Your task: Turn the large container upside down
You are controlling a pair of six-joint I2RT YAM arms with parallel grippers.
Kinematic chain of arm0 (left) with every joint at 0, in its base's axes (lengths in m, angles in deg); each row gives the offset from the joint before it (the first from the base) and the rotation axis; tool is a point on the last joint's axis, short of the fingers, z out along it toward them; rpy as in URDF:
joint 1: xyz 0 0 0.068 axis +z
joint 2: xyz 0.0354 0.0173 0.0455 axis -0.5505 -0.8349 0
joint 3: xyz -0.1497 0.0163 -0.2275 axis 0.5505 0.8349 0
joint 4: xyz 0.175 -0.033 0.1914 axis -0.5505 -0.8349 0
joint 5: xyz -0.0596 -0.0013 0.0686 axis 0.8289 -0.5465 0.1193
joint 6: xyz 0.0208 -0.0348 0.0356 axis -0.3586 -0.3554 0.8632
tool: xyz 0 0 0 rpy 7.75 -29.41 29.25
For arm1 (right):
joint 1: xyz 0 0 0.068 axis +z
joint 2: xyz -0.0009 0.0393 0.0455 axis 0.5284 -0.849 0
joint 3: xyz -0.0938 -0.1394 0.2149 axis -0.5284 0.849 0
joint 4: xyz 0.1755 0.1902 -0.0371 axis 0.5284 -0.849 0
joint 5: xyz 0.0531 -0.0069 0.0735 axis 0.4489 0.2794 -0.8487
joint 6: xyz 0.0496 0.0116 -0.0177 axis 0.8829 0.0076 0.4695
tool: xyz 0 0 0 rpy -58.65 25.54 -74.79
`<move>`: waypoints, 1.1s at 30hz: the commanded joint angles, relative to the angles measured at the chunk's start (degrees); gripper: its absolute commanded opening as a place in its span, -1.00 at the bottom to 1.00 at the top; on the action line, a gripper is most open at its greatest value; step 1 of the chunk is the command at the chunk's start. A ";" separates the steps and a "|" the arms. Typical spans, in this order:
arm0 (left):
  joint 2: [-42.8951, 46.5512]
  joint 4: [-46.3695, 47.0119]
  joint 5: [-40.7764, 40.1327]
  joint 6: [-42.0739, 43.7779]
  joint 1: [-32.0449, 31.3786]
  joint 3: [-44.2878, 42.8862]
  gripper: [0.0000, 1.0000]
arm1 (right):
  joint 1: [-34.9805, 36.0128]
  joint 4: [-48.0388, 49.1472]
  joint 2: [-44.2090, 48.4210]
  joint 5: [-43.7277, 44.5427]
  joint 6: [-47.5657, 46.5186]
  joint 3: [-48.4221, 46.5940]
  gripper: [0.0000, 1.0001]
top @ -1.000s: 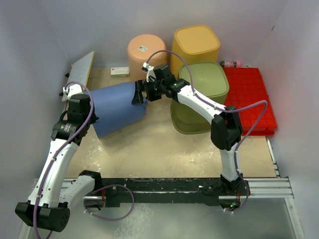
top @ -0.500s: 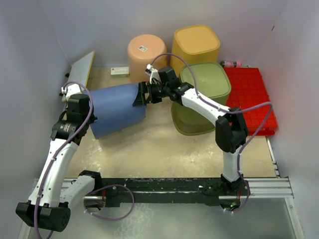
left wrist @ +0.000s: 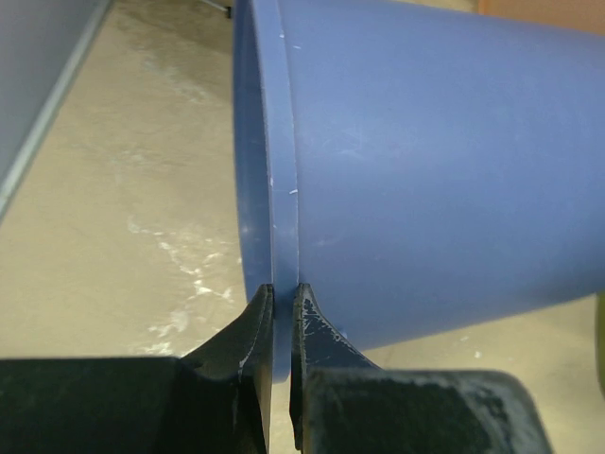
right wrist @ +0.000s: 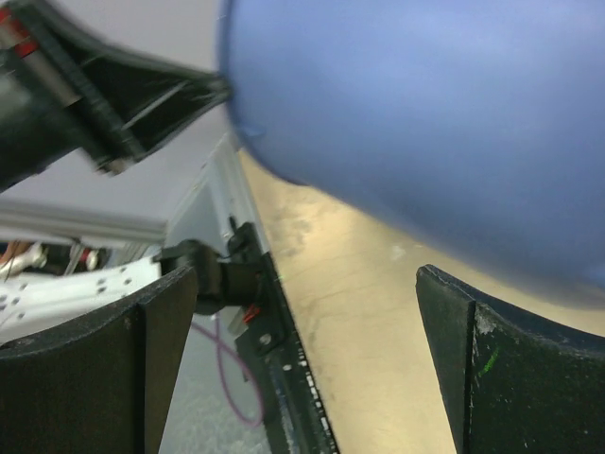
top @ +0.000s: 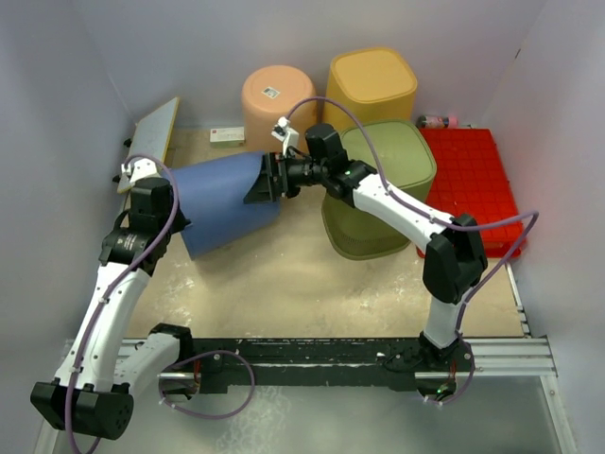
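Note:
The large blue container (top: pixel 225 202) lies tilted on its side at the left of the table, its mouth facing left and its base facing right. My left gripper (top: pixel 144 180) is shut on its rim; the left wrist view shows both fingers pinching the blue rim (left wrist: pixel 280 236). My right gripper (top: pixel 267 180) is open, its fingers spread against the container's base end. In the right wrist view the blue container (right wrist: pixel 425 113) fills the top, blurred, with the gripper (right wrist: pixel 307 359) open below it and empty.
A green container (top: pixel 383 184) stands upside down right of the blue one. A peach container (top: pixel 276 102) and a yellow container (top: pixel 371 85) stand behind. A red tray (top: pixel 473 184) lies at right. A board (top: pixel 153 132) leans at the back left.
The right gripper has pushed left against the container's base, and the base end has risen a little. The right arm's elbow has swung right. The left gripper keeps hold of the rim.

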 commanded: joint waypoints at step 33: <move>2.23 -5.10 -3.84 -0.43 -0.30 -2.39 -1.00 | 3.40 -13.32 -6.65 21.00 -13.15 -8.91 0.99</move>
